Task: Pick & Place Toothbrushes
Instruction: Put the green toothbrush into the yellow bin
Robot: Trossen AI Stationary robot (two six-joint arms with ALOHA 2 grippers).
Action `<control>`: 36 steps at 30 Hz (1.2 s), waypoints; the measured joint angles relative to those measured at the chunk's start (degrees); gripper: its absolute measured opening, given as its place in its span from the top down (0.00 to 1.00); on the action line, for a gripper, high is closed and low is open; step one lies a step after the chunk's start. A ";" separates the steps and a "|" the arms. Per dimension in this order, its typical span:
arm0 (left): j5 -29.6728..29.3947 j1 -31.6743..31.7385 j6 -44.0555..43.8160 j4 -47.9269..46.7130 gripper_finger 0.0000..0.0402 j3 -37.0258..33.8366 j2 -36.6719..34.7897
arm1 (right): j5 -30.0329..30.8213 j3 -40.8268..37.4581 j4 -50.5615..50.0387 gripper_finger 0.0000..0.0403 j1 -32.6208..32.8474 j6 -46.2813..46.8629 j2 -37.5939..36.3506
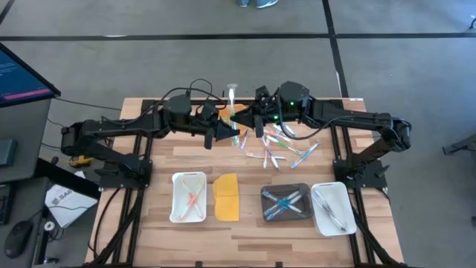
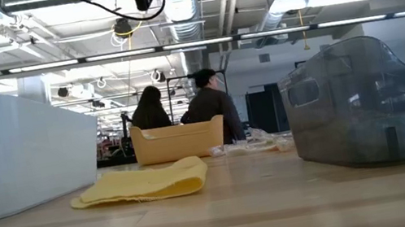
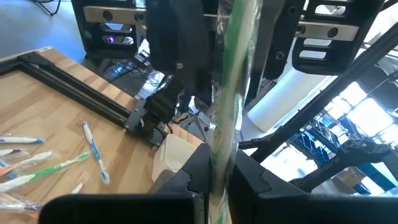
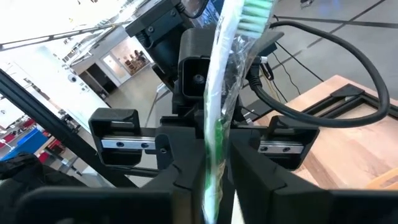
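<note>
Grippers meet over the far middle of the worktop (image 1: 245, 227) in the high view: the left gripper (image 1: 232, 132) and right gripper (image 1: 239, 119) face each other across one wrapped green toothbrush (image 1: 233, 100), with the loose toothbrushes (image 1: 279, 149) just beside them and three trays (image 1: 190, 197) near the front edge. Low view shows only tray walls and a yellow cloth (image 2: 144, 183); no arm enters it. Left wrist view has the jaws narrow, clamped on the brush's wrapped handle. Right wrist view has its jaws narrowed around the same brush, bristles beyond them. Judged as a handover, one side should be firmly seated before the other lets go, then carried toward a tray.
</note>
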 joint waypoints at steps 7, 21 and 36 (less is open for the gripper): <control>0.20 -0.31 -0.21 -0.26 0.95 0.00 -0.02 | 0.03 0.00 -0.09 0.95 -0.02 -1.04 0.00; 0.75 -0.20 -0.19 -2.27 0.79 0.00 -0.47 | 0.89 0.00 -2.42 0.98 0.00 -2.39 0.00; 1.10 3.82 1.94 -11.89 0.47 0.01 -4.43 | 2.15 -0.02 -2.73 0.98 -2.01 -2.57 -0.07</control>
